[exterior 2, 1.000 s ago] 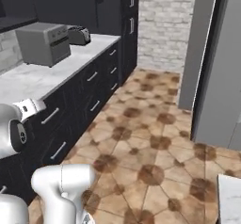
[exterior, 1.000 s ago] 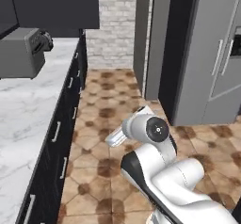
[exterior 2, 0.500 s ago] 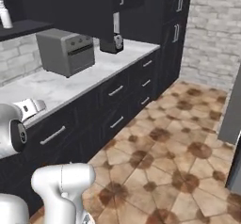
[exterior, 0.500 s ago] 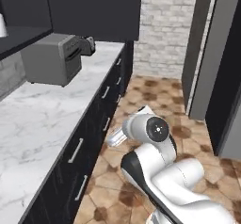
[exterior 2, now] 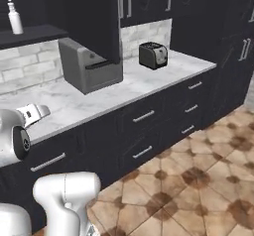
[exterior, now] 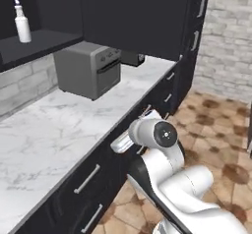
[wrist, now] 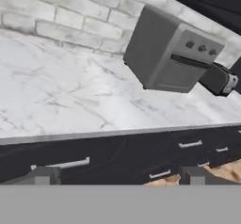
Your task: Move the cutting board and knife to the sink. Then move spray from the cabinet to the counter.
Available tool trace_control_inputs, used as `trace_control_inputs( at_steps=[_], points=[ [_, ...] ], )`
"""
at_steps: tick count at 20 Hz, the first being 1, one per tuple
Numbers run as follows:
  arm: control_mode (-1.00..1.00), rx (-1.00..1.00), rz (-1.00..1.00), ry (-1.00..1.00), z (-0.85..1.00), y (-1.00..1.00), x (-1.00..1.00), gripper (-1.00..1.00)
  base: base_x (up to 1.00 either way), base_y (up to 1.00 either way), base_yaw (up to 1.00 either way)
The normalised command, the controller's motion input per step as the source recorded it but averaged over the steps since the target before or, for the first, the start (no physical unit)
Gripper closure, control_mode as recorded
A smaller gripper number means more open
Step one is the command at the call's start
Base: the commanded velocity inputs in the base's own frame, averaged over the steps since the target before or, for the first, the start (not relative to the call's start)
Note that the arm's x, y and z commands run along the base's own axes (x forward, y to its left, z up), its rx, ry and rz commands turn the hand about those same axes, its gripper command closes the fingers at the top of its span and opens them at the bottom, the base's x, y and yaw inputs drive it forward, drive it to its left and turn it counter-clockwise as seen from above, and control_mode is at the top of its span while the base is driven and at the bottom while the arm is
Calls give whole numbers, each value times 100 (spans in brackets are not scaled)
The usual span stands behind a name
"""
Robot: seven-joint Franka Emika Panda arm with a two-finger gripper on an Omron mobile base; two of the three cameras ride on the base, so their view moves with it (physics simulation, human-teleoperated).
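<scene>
The white spray (exterior: 21,24) stands upright on the open shelf of the dark cabinet (exterior: 47,41), up at the far left; from the right base it is the spray (exterior 2: 14,17) on the cabinet shelf (exterior 2: 37,31). Below runs the white marble counter (exterior: 54,130). My gripper (wrist: 120,177) is open, its dark fingertips (wrist: 43,175) wide apart with nothing between them. It hangs in front of the counter's edge, facing the counter (wrist: 70,100) and well below the shelf. The cutting board, knife and sink are out of view.
A grey toaster oven (exterior: 88,68) sits on the counter under the cabinet, with a dark toaster (exterior 2: 153,55) further along. Dark drawers with silver handles (exterior 2: 144,116) line the counter front. A brown tiled floor (exterior 2: 198,180) lies open to the right.
The whole picture has shifted, so the base has moved and turned toward the counter. The toaster oven is nearer and the shelf with the spray has come into view. The arm keeps its pose.
</scene>
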Motion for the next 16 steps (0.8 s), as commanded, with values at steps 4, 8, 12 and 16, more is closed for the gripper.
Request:
trace_control_inputs(
  at_steps=[4, 8, 12, 16],
  points=[
    [100, 0, 0, 0, 0, 0, 0, -100, 69, -29, 54],
    [100, 0, 0, 0, 0, 0, 0, -100, 62, -30, 55],
    [100, 0, 0, 0, 0, 0, 0, -100, 64, -18, 51],
    [100, 0, 0, 0, 0, 0, 0, -100, 75, -15, 37]
  ],
)
